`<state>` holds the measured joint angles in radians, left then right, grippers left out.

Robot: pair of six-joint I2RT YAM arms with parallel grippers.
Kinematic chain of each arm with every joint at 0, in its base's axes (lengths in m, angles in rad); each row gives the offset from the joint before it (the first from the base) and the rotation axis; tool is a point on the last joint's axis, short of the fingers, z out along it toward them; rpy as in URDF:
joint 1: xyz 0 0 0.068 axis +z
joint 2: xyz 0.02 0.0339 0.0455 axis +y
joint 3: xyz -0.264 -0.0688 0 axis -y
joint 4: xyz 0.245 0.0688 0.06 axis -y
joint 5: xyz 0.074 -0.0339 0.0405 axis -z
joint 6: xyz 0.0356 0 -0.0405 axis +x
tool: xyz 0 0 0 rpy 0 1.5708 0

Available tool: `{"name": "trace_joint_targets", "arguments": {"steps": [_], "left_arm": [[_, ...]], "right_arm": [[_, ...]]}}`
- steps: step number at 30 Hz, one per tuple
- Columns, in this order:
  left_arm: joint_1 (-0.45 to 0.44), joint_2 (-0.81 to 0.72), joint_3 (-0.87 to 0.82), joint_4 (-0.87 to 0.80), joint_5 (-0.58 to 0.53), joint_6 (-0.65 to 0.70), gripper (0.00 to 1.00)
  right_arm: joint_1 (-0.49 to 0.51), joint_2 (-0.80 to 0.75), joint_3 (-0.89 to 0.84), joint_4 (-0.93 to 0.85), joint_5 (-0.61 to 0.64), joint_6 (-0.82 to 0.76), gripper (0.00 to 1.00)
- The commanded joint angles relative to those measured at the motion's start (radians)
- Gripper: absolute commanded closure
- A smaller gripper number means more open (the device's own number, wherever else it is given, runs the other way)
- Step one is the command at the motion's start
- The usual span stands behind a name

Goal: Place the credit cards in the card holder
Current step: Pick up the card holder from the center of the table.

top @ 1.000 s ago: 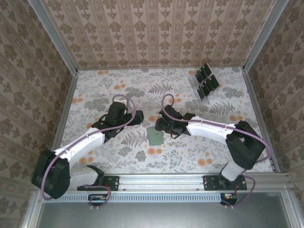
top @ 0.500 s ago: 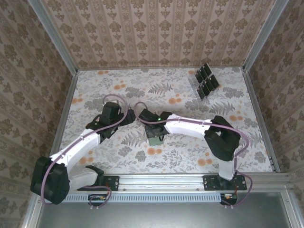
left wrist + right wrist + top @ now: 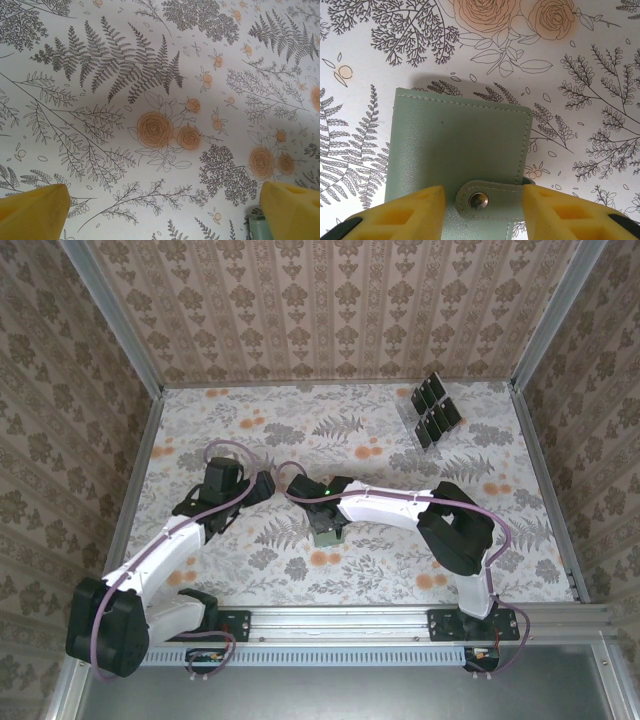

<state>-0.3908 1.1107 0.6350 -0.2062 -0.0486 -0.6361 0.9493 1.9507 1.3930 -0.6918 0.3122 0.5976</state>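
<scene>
The card holder lies flat on the flowered table, a little left of the middle of the top view, and the right claw hangs directly over its far end. In the right wrist view the holder reaches from the bottom edge up to the middle of the frame, so its long side seems to run straight away from the claw. Its closing strap with a small metal snap sits just between the two yellow fingers. These fingers stand apart, one on each side of the strap, and whether they already touch the cover I cannot tell. The holder is grey-green and matte like soft leather, with a stitched seam along the rounded edge, and it is closed. The left claw is just beside it on the left, wide open over bare table, with only a corner of the holder at the lower right of its view. The right arm is therefore the nearer one, and I judge the strap must be unsnapped first. The credit cards, thin, black and glossy, stand tilted in two rows in the upper right of the top view, well apart from both claws.
</scene>
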Motion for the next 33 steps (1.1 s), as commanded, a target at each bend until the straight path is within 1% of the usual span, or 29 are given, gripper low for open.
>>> {"name": "trace_joint_targets", "arguments": {"steps": [1,6,8,10,12,18,20,22,26,30,33], "left_arm": [[0.010,-0.008,-0.009,0.002,0.018,-0.004,0.00],[0.012,-0.010,-0.009,-0.001,0.025,-0.003,0.00],[0.011,-0.012,-0.008,-0.001,0.026,-0.005,0.00],[0.010,-0.014,-0.008,-0.001,0.027,-0.005,0.00],[0.011,-0.014,-0.006,-0.001,0.029,-0.004,0.00],[0.011,-0.012,-0.010,0.002,0.032,-0.009,0.00],[0.011,-0.013,-0.009,0.001,0.035,-0.009,0.00],[0.010,-0.012,-0.008,0.001,0.036,-0.008,0.00],[0.010,-0.007,-0.003,0.002,0.047,-0.007,0.00],[0.009,0.006,0.001,0.008,0.066,0.001,0.00],[0.005,0.018,0.002,0.023,0.093,0.001,0.00]], "right_arm": [[0.002,0.020,0.017,-0.042,0.039,-0.013,0.59],[0.002,0.020,-0.001,-0.039,0.038,-0.005,0.65],[0.002,0.013,-0.011,-0.034,0.036,0.000,0.64],[0.002,0.001,-0.025,-0.026,0.031,0.006,0.59],[0.003,-0.010,-0.038,-0.019,0.028,0.010,0.57],[0.002,-0.003,-0.054,-0.011,0.026,0.016,0.56],[0.002,0.002,-0.058,-0.010,0.026,0.017,0.57],[0.002,0.006,-0.063,-0.007,0.025,0.016,0.62],[0.002,0.002,-0.071,0.000,0.018,0.008,0.82],[0.001,-0.023,-0.078,0.001,0.017,-0.004,0.99],[-0.004,-0.064,-0.091,0.008,0.029,-0.006,1.00]]}}
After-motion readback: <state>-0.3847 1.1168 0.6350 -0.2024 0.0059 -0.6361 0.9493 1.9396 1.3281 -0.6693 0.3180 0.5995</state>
